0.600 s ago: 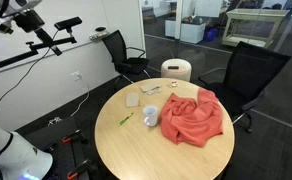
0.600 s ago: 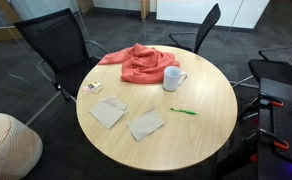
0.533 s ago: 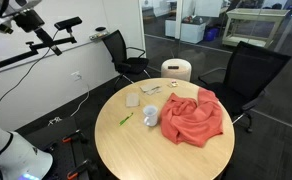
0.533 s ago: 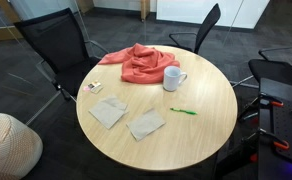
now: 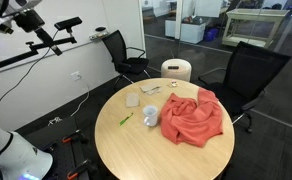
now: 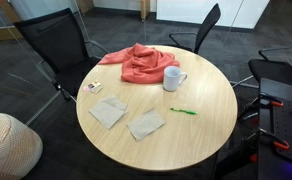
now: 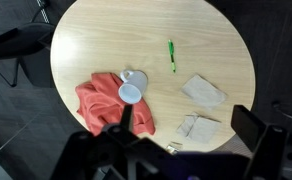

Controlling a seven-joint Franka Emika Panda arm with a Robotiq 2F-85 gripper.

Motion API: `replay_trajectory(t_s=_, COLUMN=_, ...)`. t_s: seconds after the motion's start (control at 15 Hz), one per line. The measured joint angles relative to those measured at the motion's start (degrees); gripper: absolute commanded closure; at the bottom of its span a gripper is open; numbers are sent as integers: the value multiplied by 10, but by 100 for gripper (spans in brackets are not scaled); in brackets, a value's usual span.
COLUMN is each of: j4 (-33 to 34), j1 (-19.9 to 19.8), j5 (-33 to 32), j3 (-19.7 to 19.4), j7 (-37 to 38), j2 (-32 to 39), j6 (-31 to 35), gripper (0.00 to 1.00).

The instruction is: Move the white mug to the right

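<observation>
The white mug (image 5: 151,117) stands on the round wooden table (image 5: 156,150), touching the edge of a crumpled red cloth (image 5: 191,118). It also shows in the other exterior view (image 6: 173,78) with its handle out to the side, and in the wrist view (image 7: 133,90) from above, next to the cloth (image 7: 98,100). My gripper (image 7: 186,118) is open and empty, high above the table. Its dark fingers (image 7: 126,116) frame the bottom of the wrist view, well apart from the mug.
A green pen (image 6: 183,111) and two flat paper squares (image 6: 108,112) (image 6: 146,124) lie on the table, with a small card (image 6: 93,87) near its edge. Black chairs (image 6: 51,45) (image 5: 251,70) and a cream cylinder (image 5: 176,69) stand around the table.
</observation>
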Motion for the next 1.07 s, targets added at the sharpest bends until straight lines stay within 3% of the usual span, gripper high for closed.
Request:
replay_trajectory(t_s=0.4, j4=-6, j1=-22, j5=-8, j3=-72, j7=-7, j2=13, j6=27, gripper=0)
replay_trajectory(t_s=1.07, j4=-35, j1=-71, j5=-7, j3=-225, j7=-89, j2=123, j6=188, gripper=0)
